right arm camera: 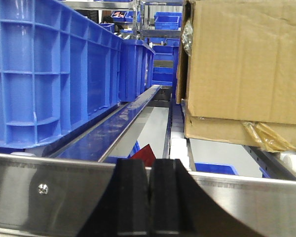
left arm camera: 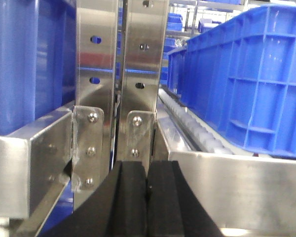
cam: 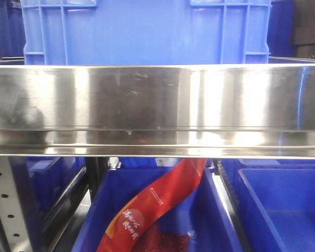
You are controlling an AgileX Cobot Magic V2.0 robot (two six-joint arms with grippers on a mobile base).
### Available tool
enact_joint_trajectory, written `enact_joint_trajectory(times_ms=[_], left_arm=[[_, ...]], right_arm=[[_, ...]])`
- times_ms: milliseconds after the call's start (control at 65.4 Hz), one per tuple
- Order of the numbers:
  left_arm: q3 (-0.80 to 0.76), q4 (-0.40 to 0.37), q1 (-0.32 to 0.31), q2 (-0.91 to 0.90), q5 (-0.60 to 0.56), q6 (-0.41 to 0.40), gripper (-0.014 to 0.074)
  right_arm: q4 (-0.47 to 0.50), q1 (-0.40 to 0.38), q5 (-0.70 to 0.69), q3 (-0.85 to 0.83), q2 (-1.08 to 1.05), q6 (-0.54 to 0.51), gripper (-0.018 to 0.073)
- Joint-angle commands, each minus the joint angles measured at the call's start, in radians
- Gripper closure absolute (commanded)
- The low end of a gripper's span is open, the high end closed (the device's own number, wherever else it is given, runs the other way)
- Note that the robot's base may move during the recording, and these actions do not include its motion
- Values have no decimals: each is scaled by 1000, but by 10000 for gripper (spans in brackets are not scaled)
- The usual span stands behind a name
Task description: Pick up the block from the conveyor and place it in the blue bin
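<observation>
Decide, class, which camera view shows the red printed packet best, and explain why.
The exterior front-facing view: the red printed packet curves across a blue bin below the steel rail. The right wrist view shows only a red corner; the left wrist view shows none.

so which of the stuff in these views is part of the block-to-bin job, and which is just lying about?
Part of the job:
- blue bins
- left gripper, shut, holding nothing
- right gripper, shut, holding nothing
No block or conveyor belt in view.

Just lying about:
- red bag in a lower bin
- cardboard box
- steel shelf rail
</observation>
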Motion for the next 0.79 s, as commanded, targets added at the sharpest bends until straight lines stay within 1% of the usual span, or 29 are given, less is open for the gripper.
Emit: enact_joint_trajectory(times_ms=[0,76,153,780], left_arm=[[0,-13,-7,-7,-38,-1,707],[0,-13,-5,-7,-31,-1,707],[0,5,-5,-7,-31,-1,707],[0,5,-5,-7,-31,-1,707]], right_arm=[[3,-4,-23,0,-7,-7,720],[3,-4,-23,0,-7,-7,720],[3,-4,-23,0,-7,-7,720],[3,-4,-23,0,-7,-7,720]])
